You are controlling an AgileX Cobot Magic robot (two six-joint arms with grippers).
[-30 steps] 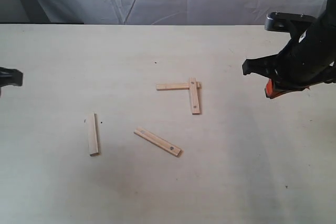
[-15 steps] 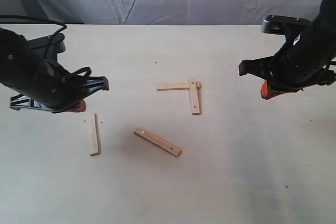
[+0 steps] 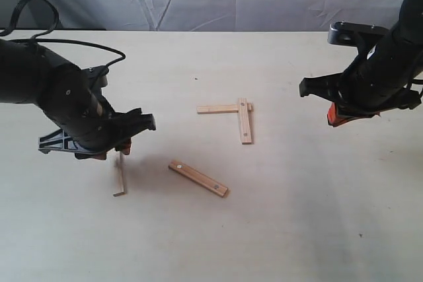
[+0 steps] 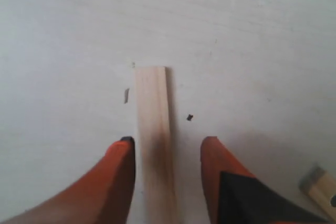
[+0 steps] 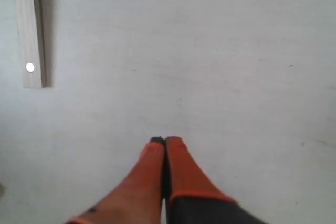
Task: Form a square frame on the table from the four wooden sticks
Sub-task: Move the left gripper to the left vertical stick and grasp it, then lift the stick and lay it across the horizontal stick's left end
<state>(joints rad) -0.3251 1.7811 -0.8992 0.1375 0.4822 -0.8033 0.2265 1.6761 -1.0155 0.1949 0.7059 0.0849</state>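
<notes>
l tool [image 4: 168, 142] now straddling lone stick [image 4: 152, 103], apart, r tool [image 5: 165, 141] together, diagonal stick [image 3: 198, 177] nearby

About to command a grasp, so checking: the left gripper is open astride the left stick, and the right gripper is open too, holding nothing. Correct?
Not quite. The right gripper is shut, its fingers pressed together, holding nothing; the right wrist view shows it. The left gripper is indeed open astride the left stick.
</notes>
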